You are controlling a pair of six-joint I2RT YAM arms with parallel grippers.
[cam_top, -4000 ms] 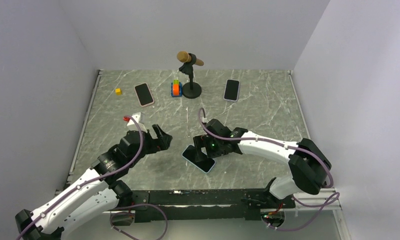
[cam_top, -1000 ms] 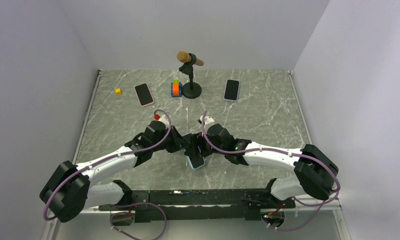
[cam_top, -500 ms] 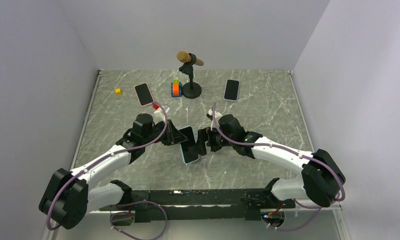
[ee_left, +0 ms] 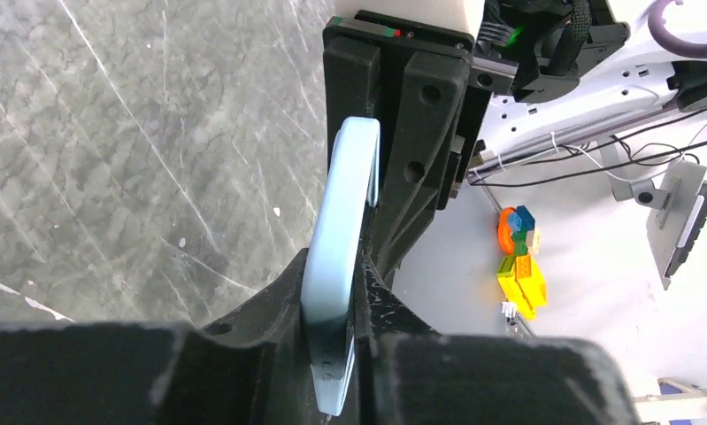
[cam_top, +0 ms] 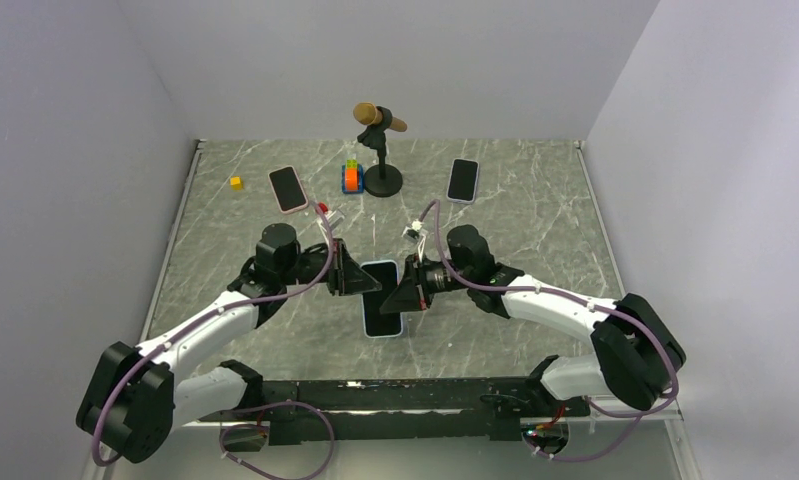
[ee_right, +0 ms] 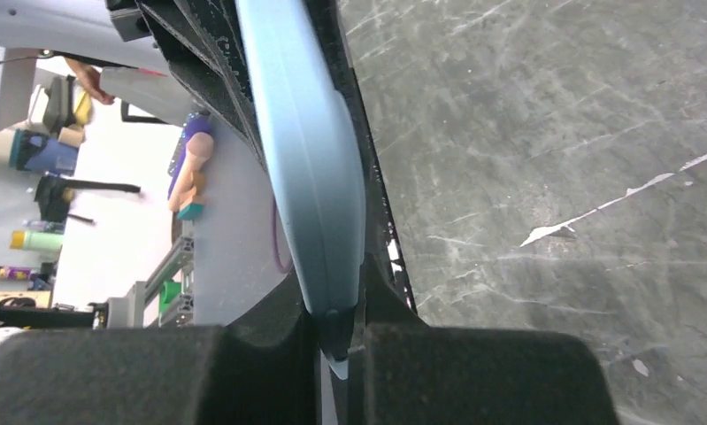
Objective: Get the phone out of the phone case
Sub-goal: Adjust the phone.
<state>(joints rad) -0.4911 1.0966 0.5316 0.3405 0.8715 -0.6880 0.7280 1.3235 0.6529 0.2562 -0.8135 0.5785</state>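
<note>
The left end effector [cam_top: 353, 276] and right end effector [cam_top: 407, 289] both clamp the pale-blue cased smartphone [cam_top: 381, 306] (dark screen upward) over the grey marble counter [cam_top: 535, 230].

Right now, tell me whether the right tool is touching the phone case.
Touching. In the right wrist view the pale blue phone case sits edge-on, pinched in the shut right tool, with no gap on either side.

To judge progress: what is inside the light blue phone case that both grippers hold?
The phone sits inside the phone case, dark screen facing up. Its back is covered by the case.
</note>
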